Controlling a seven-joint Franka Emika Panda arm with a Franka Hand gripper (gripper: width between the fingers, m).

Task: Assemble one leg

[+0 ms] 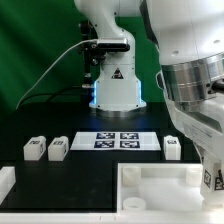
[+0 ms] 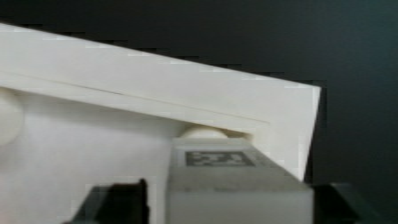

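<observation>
Green curtain at the back, black bench point(image 1: 75, 180) under everything. In the exterior view the arm fills the right of the frame, reaching down over the right end of the square panel point(image 1: 150, 170) at lower centre.

My wrist view shows the claw point(image 2: 222, 203) apparently clamped on the leg point(image 2: 217, 160), with a dark finger against each side. The leg's tagged face is towards the camera, and its end meets the panel's corner beside a small round feature point(image 2: 210, 130).

I judge the pick-up and carry done. Seating and fastening are left, and I cannot tell whether the leg is engaged yet.

Loose legs sit across the middle of the exterior frame: two at the left point(image 1: 35, 148) point(image 1: 58, 148), and one point(image 1: 172, 148) just right of the marker board point(image 1: 124, 140).
</observation>
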